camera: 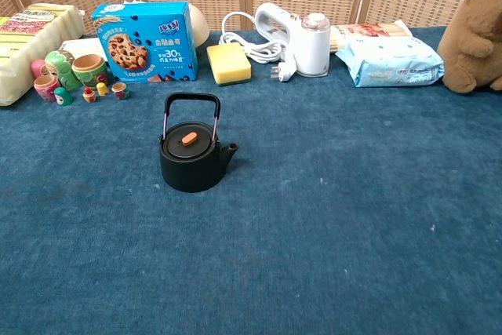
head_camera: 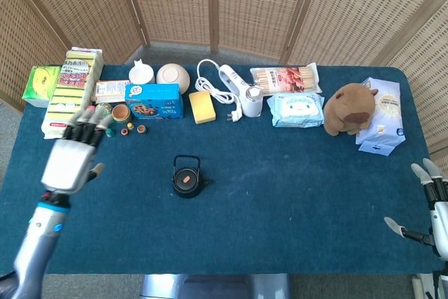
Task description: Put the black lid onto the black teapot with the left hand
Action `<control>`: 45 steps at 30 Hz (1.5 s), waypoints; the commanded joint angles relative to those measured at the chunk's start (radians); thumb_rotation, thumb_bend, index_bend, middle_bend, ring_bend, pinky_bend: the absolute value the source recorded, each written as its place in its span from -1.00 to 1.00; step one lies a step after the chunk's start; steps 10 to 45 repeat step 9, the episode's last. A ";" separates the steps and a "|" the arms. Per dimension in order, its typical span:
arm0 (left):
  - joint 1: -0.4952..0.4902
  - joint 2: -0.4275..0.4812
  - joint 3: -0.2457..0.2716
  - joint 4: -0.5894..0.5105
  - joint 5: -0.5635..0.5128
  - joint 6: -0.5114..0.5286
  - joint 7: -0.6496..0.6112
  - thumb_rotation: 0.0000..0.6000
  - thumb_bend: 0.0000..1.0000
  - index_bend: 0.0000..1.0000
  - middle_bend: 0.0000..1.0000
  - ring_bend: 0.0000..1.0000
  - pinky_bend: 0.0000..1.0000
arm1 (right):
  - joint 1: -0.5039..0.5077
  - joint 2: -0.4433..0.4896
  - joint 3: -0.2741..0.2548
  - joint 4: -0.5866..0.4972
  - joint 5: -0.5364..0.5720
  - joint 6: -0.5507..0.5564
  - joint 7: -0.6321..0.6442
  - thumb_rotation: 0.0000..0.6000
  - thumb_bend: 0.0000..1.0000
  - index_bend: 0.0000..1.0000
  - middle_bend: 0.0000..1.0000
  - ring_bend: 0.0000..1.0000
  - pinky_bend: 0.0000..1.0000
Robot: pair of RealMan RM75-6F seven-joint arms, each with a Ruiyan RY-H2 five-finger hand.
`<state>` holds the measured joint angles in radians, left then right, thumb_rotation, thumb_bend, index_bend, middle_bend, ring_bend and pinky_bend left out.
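Note:
The black teapot (head_camera: pixel 187 180) (camera: pixel 190 158) stands upright on the blue table, handle raised. Its black lid (camera: pixel 188 141) with an orange knob sits on top of it. My left hand (head_camera: pixel 73 160) hovers far to the left of the pot, fingers spread and holding nothing; the chest view does not show it. At the right table edge my right hand (head_camera: pixel 430 204) hovers with fingers apart, empty.
Along the back stand a blue cookie box (head_camera: pixel 155 101), a yellow sponge (head_camera: pixel 201 106), small nesting dolls (head_camera: pixel 112 118), a white hair dryer with cable (head_camera: pixel 227 82), wipes (head_camera: pixel 295 110), a plush capybara (head_camera: pixel 350 108) and sponge packs (head_camera: pixel 71 96).

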<state>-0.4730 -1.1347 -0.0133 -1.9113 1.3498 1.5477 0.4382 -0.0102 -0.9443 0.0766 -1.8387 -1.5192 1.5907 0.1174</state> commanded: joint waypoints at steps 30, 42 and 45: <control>0.332 0.083 0.142 0.195 0.088 0.177 -0.475 1.00 -0.89 -1.00 -1.00 -1.00 -0.86 | -0.012 -0.035 0.019 -0.002 0.001 0.049 -0.066 0.80 -0.95 -0.81 -1.00 -1.00 -1.00; 0.332 0.083 0.142 0.195 0.088 0.177 -0.475 1.00 -0.89 -1.00 -1.00 -1.00 -0.86 | -0.012 -0.035 0.019 -0.002 0.001 0.049 -0.066 0.80 -0.95 -0.81 -1.00 -1.00 -1.00; 0.332 0.083 0.142 0.195 0.088 0.177 -0.475 1.00 -0.89 -1.00 -1.00 -1.00 -0.86 | -0.012 -0.035 0.019 -0.002 0.001 0.049 -0.066 0.80 -0.95 -0.81 -1.00 -1.00 -1.00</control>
